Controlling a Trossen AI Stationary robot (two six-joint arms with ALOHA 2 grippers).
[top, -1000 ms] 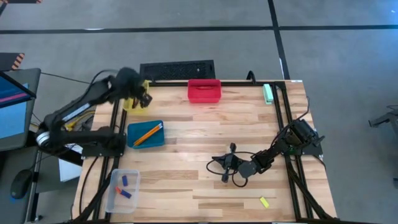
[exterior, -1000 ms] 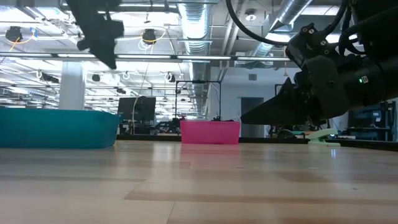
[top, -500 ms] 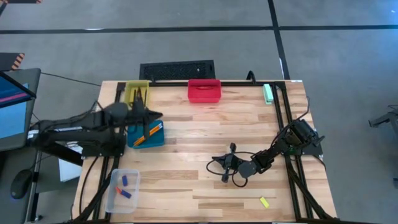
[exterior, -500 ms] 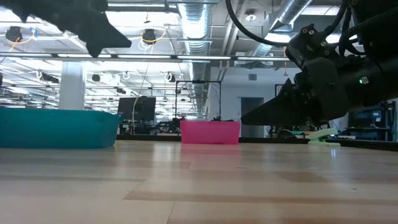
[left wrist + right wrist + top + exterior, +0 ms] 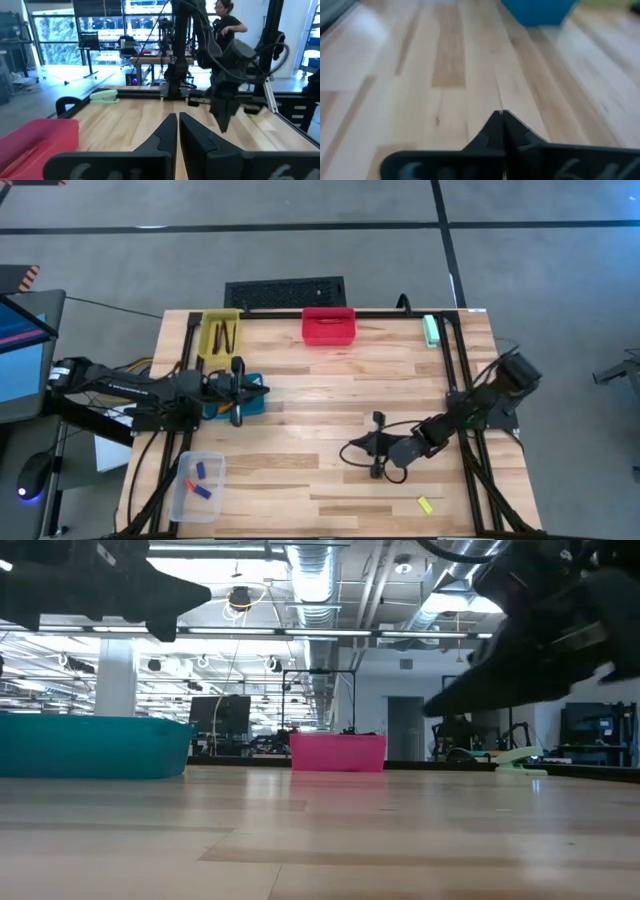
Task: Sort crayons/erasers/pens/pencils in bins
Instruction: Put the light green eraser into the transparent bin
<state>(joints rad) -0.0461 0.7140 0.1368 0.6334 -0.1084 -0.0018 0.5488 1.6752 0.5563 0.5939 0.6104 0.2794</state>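
Left tool (image 5: 262, 387) and right tool (image 5: 345, 455) both closed and empty, left arm high, right arm low, stretched inward.

I've pulled my left gripper (image 5: 237, 388) back from above the yellow bin (image 5: 221, 333), and it now sits high over the teal-blue bin (image 5: 256, 402), jaws closed together and empty. With the arm out of the way, two dark pens (image 5: 226, 336) show inside the yellow bin. My right gripper (image 5: 377, 445) has shifted slightly and its arm has lifted at the table's edge.

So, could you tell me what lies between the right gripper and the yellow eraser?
Only bare tabletop, per the high view, between the right gripper and the yellow eraser.
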